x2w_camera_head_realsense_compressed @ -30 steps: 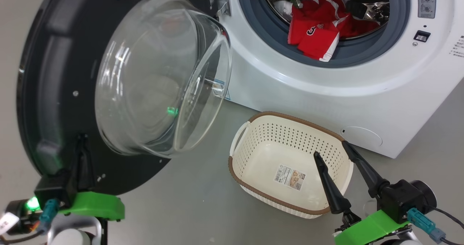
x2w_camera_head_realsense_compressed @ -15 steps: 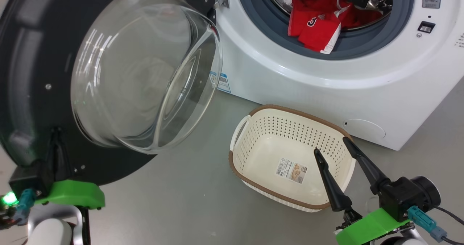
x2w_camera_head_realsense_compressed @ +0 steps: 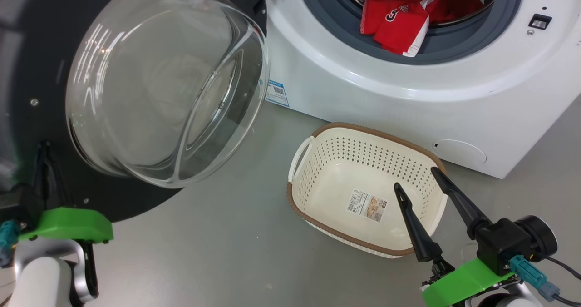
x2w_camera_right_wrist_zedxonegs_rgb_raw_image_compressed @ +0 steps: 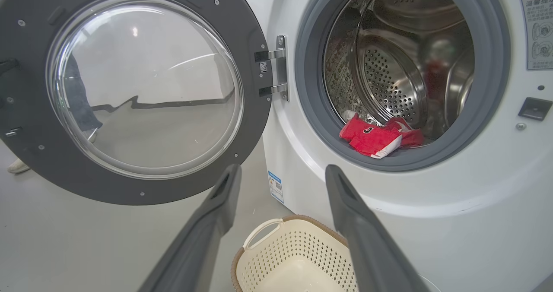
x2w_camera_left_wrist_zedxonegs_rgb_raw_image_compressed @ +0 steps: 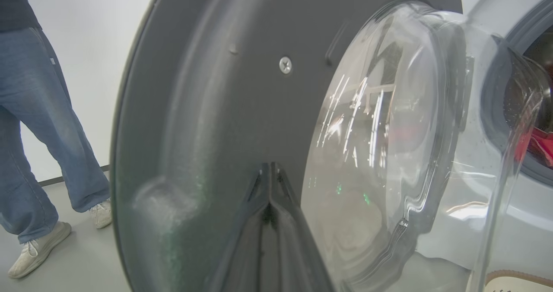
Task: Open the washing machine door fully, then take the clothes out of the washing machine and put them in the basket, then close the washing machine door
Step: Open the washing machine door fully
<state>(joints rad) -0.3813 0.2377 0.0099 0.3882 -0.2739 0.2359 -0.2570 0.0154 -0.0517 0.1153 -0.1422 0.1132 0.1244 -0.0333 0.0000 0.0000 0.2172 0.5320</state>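
Note:
The washing machine door (x2w_camera_head_realsense_compressed: 41, 71) stands swung wide to the left, its glass bowl (x2w_camera_head_realsense_compressed: 163, 80) bulging toward me. My left gripper (x2w_camera_head_realsense_compressed: 43, 161) is shut, its closed fingertips (x2w_camera_left_wrist_zedxonegs_rgb_raw_image_compressed: 270, 167) resting against the door's dark inner rim (x2w_camera_left_wrist_zedxonegs_rgb_raw_image_compressed: 207, 110) beside the glass. Red clothes (x2w_camera_head_realsense_compressed: 399, 21) lie at the front lip of the washing machine (x2w_camera_head_realsense_compressed: 363, 93) drum, over the grey ring. The empty basket (x2w_camera_head_realsense_compressed: 290, 198) sits on the floor before the machine. My right gripper (x2w_camera_head_realsense_compressed: 415, 179) hangs open above the basket's right side. The right wrist view shows the door (x2w_camera_right_wrist_zedxonegs_rgb_raw_image_compressed: 138, 188), clothes (x2w_camera_right_wrist_zedxonegs_rgb_raw_image_compressed: 371, 138), basket (x2w_camera_right_wrist_zedxonegs_rgb_raw_image_compressed: 293, 257) and open right gripper (x2w_camera_right_wrist_zedxonegs_rgb_raw_image_compressed: 283, 171).
A person in blue jeans (x2w_camera_left_wrist_zedxonegs_rgb_raw_image_compressed: 34, 132) and white shoes stands beyond the door, to its left. A round cap (x2w_camera_head_realsense_compressed: 458, 152) sits low on the machine front, and a blue label (x2w_camera_head_realsense_compressed: 277, 92) near its lower left corner. Grey floor lies between door and basket.
The door has swung further open to the left, and my shut left gripper has gone left with it. The head camera has shifted a little. My right gripper stays open over the basket.

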